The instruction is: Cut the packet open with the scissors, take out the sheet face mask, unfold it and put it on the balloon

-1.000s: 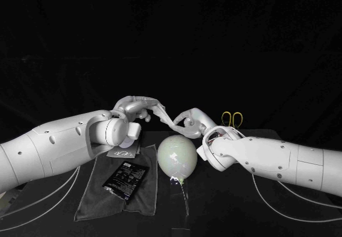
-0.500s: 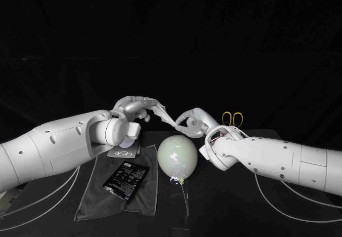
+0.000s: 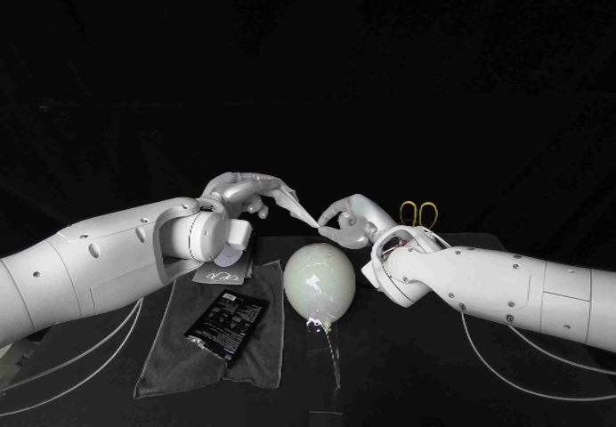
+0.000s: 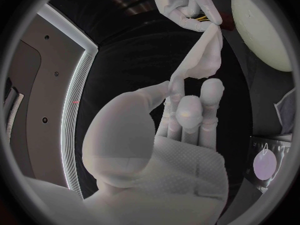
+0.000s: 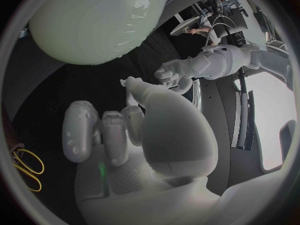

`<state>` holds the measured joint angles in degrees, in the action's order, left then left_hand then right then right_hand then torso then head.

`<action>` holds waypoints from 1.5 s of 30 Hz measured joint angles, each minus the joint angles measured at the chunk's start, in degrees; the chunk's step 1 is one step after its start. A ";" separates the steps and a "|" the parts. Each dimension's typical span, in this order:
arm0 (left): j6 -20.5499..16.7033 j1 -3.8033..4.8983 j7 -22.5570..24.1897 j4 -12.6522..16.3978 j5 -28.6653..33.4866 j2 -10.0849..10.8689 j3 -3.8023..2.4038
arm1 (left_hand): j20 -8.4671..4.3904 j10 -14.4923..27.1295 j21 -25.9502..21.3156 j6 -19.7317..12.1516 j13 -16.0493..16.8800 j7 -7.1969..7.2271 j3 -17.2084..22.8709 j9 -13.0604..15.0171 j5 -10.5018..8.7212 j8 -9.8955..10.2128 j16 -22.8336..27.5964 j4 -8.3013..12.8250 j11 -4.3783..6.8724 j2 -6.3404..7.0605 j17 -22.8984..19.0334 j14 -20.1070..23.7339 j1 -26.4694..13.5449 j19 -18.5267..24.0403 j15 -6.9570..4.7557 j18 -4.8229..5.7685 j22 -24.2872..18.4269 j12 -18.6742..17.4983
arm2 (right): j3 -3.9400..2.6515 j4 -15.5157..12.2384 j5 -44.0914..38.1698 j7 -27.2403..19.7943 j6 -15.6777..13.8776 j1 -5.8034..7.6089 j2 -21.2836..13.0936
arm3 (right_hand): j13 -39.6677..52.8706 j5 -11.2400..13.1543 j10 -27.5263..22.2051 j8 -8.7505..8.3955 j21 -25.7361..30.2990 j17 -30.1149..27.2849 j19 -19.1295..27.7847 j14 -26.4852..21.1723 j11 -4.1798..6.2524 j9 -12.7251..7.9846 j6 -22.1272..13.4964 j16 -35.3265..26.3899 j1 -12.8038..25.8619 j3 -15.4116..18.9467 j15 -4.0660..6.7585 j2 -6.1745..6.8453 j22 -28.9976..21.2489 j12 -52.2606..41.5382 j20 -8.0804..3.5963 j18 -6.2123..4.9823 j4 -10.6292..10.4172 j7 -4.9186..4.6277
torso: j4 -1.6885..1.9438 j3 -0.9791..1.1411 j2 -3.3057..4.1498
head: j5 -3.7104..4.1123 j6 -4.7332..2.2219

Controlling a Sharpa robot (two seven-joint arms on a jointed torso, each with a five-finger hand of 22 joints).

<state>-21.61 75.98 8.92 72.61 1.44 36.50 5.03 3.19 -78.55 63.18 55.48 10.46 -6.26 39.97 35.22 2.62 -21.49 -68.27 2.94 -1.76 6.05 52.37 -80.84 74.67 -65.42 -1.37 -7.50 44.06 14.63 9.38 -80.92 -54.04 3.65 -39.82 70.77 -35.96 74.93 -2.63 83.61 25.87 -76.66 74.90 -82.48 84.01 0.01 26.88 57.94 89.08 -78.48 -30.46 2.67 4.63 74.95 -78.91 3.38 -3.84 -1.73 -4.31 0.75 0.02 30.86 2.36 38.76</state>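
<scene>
The left hand (image 3: 244,191) and right hand (image 3: 349,218) are each pinching one end of the sheet face mask (image 3: 303,212), likely to unfold it

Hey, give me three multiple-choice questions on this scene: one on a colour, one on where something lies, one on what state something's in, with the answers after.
1. The handles of the scissors are: A red; B yellow; C blue.
2. The packet lies: A on the scissors; B on the grey cloth; C in a bowl.
3. The sheet mask is: A inside the packet; B pinched between the left hand and right hand; C flat on the grey cloth.
Answers: B, the loops show yellow in the head view; B, cloth shows all round it; B, it stretches from hand to hand.
</scene>
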 measured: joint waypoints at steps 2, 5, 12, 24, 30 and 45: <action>-0.21 0.08 0.15 -0.17 0.06 0.09 -0.06 | 0.00 0.00 0.00 0.07 0.00 -0.05 0.00 0.00 0.00 0.00 0.00 0.00 0.00 -0.01 0.08 0.00 0.01 0.00 0.00 0.00 0.01 0.00 | 0.11 0.15 -0.30 0.37 0.16 -0.09 -0.19 | 0.00 0.00 0.00 0.00 0.00 0.00 0.00 0.00 0.00 0.13 0.00 -0.01 0.00 0.00 0.00 0.00 0.00 0.00 0.00 0.00 0.00 0.00 | 0.01 0.00 0.00 | 0.00 0.01; -0.59 0.12 0.40 -0.33 0.18 0.17 -0.08 | 0.00 0.00 0.00 0.21 0.00 -0.19 0.00 0.00 -0.11 0.00 0.00 0.00 0.00 -0.06 0.19 0.00 0.06 0.00 0.00 0.01 0.07 0.00 | 0.13 0.30 -0.73 0.83 0.26 -0.16 -0.30 | 0.00 0.00 0.00 0.29 -0.14 0.01 -0.01 0.00 0.00 0.15 0.01 -0.01 0.00 -0.11 0.00 0.00 0.00 -0.01 -0.01 0.00 0.10 -0.01 | 0.01 0.00 0.00 | -0.02 0.00; -1.03 0.11 0.65 -0.37 0.49 0.17 -0.07 | 0.00 0.00 -0.01 0.22 0.05 -0.20 0.00 0.00 0.00 0.01 -0.13 0.00 0.00 -0.14 0.24 0.00 0.15 0.00 0.00 0.01 0.08 0.00 | 0.12 0.54 -1.59 1.43 0.01 -0.13 -0.31 | 0.01 0.00 -0.01 0.60 -1.28 0.05 -0.73 0.00 0.00 0.18 0.00 0.36 0.00 -0.79 0.00 0.00 -0.03 -0.63 -0.08 0.02 0.32 -0.01 | 0.01 0.00 0.00 | -0.03 -0.01; -1.14 0.10 0.49 -0.09 0.73 0.16 -0.07 | 0.00 0.00 -0.01 0.20 0.05 -0.20 -0.01 0.00 0.01 0.08 -0.22 0.00 0.00 -0.15 0.24 0.00 0.15 0.00 0.00 0.02 0.06 0.00 | 0.11 0.65 -1.37 0.91 -1.01 0.19 -0.28 | 0.02 -0.01 -0.67 0.25 1.81 0.05 0.48 -0.08 -0.34 0.43 -1.87 -0.33 1.21 -1.40 0.32 1.18 -0.03 2.26 -0.12 0.82 0.14 -0.74 | -0.02 -0.01 0.00 | -0.10 -0.10; -0.42 0.11 0.12 0.55 0.59 0.23 -0.06 | 0.00 0.00 0.18 0.19 0.04 -0.20 0.00 0.00 0.00 0.12 -0.22 0.01 0.00 -0.15 0.16 0.04 0.15 0.00 -0.04 0.02 0.08 0.00 | -0.03 0.64 1.51 -2.08 -1.40 1.09 0.28 | -1.14 -0.02 -6.07 -4.88 9.77 0.03 5.57 -0.09 -3.12 -2.20 -7.27 -3.99 4.29 0.57 -2.18 3.15 -0.01 9.70 1.58 -0.24 -1.87 -3.73 | -0.02 -0.01 0.00 | -0.07 -0.30; 6.18 0.11 -1.35 1.70 -3.32 0.59 -0.06 | 0.00 0.00 0.43 0.17 0.10 -0.19 0.00 0.00 0.00 0.39 -0.22 0.02 0.00 -0.14 0.05 0.12 0.14 0.00 -0.12 0.03 0.29 0.00 | -0.43 3.27 7.95 -10.14 -2.10 3.05 3.53 | -18.24 -0.02 -26.07 -9.94 35.23 -8.46 22.06 -11.05 -6.38 -4.96 -12.12 -16.85 3.52 1.80 -5.07 3.98 -0.08 31.68 4.61 -4.64 -1.75 -6.95 | 0.03 -0.01 0.01 | 0.77 -0.68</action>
<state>-15.43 76.09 7.57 74.31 -1.88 37.08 4.97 3.19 -78.54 63.62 55.65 10.56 -6.45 39.98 35.22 2.62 -21.10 -68.49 2.96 -1.76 5.91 52.42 -80.72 74.81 -65.42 -1.49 -7.47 44.36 14.63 8.96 -77.65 -46.09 -6.50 -41.91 73.82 -32.43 56.69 -2.65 57.54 15.93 -41.42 66.44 -60.41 72.97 -6.37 21.92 45.81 72.23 -74.96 -28.67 -2.40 8.61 74.87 -47.23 7.99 -8.48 -3.48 -11.26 0.77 0.01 30.87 3.13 38.08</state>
